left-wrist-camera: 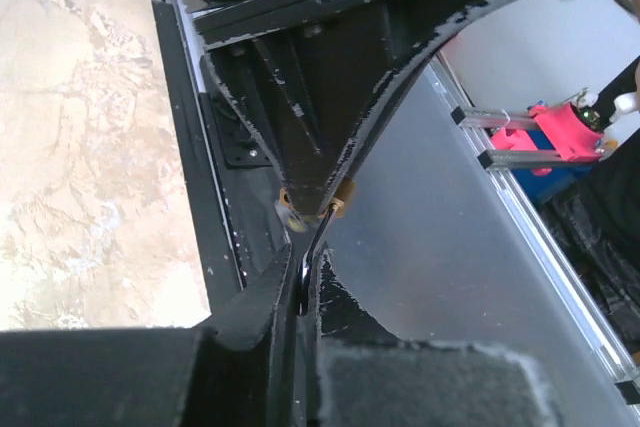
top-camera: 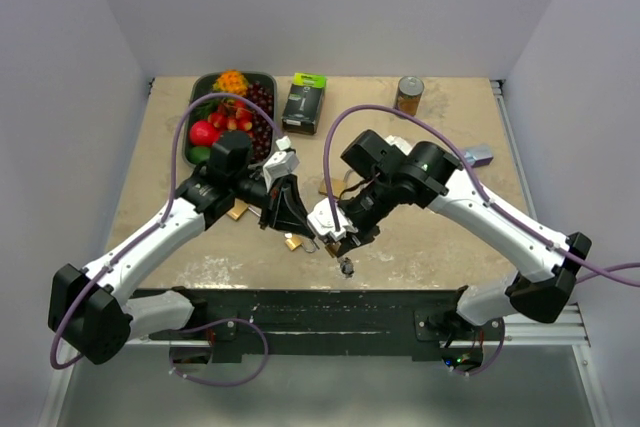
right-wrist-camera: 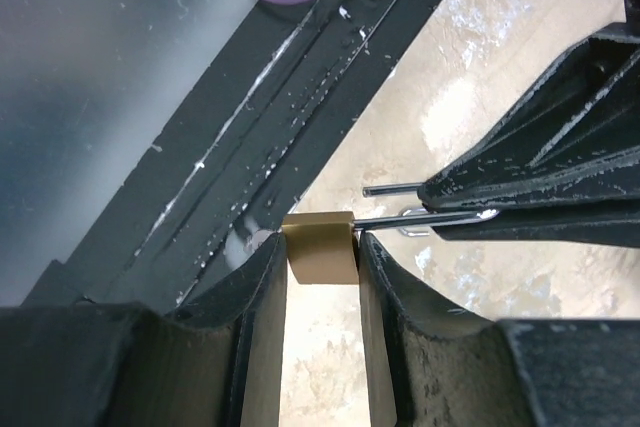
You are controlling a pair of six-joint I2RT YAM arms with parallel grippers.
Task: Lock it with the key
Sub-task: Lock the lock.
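Two robot arms [top-camera: 150, 242] [top-camera: 490, 202], several brass padlocks [right-wrist-camera: 320, 245], one tray of fruit [top-camera: 205, 77], one dark box [top-camera: 305, 104], one can [top-camera: 409, 95]

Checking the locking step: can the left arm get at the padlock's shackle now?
Likely yes: the left tool is shut on the shackle, which juts clear of the right tool gripping the padlock.

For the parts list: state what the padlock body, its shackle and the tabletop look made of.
The padlock body looks like brass: matte yellow-gold block. The shackle: steel or similar, bright silver rods with glints. The tabletop: beige marbled pattern, soft sheen; stone or printed laminate, cannot tell.
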